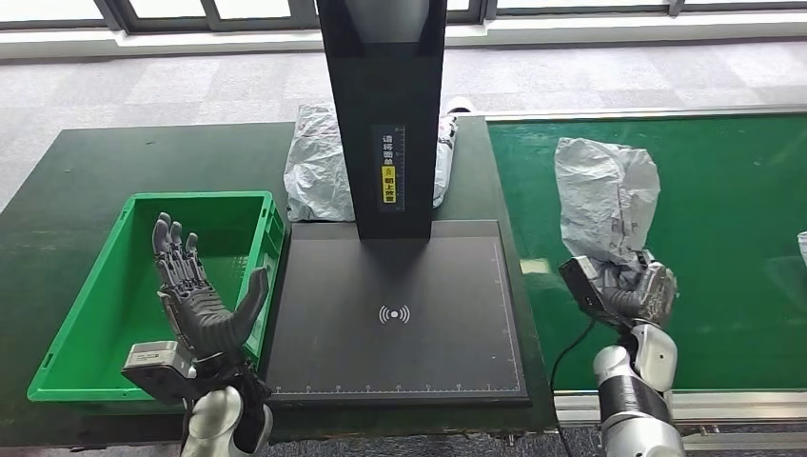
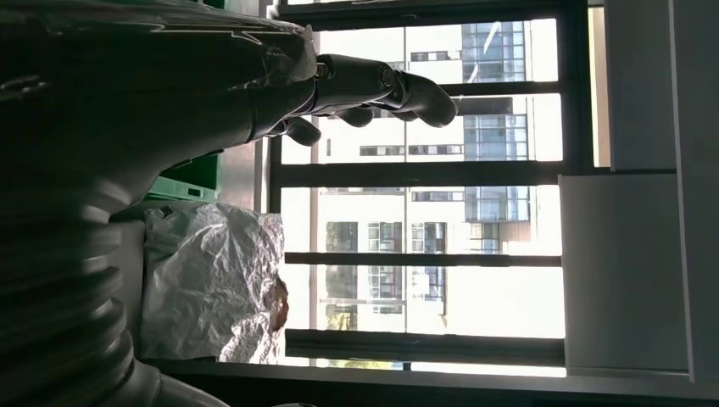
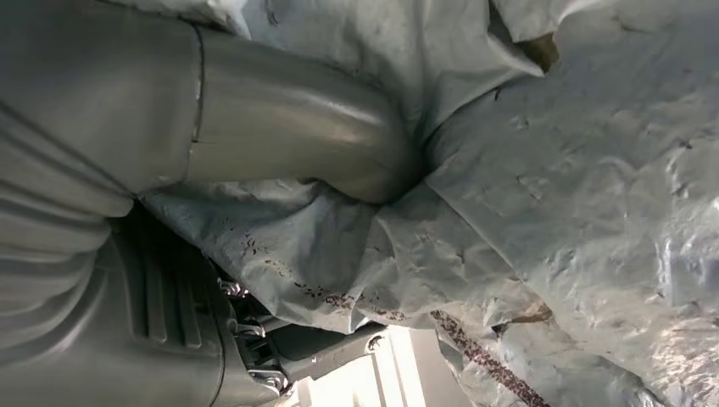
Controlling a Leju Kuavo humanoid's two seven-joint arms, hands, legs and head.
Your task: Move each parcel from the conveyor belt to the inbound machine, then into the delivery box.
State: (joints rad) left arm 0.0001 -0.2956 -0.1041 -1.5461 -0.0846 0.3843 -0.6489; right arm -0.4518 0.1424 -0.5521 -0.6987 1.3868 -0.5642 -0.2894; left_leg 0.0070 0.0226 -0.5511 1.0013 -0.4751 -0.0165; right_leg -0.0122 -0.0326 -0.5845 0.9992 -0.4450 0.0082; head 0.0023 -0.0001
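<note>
**Op:** My right hand (image 1: 639, 290) is clenched on the grey parcel (image 1: 603, 195), holding it by its lower end over the green conveyor belt (image 1: 733, 238). The bag stands up crumpled above the fingers. In the right wrist view the thumb (image 3: 297, 127) presses deep into the wrinkled plastic.

**Spotter:** And the left?

**Op:** My left hand (image 1: 198, 300) is released, palm up and fingers (image 1: 171, 248) spread, holding nothing. It hovers over the near right corner of the green delivery box (image 1: 86, 314).

**Spotter:** What lies between the parcel and the scanner?

**Op:** The inbound machine's dark plate (image 1: 395, 314) sits between the box and the belt, just left of my right hand. Its black post (image 1: 385, 105) rises from the back edge of the plate, with a yellow label on its face.

**Spotter:** Anything else around?

**Op:** A second grey parcel (image 1: 319, 162) lies on the dark table behind the post, partly hidden by it. The left wrist view catches that bag (image 2: 216, 284) too, against bright windows (image 2: 424, 212). At the far right edge of the belt there is a pale scrap (image 1: 801, 248); I cannot tell what it is
</note>
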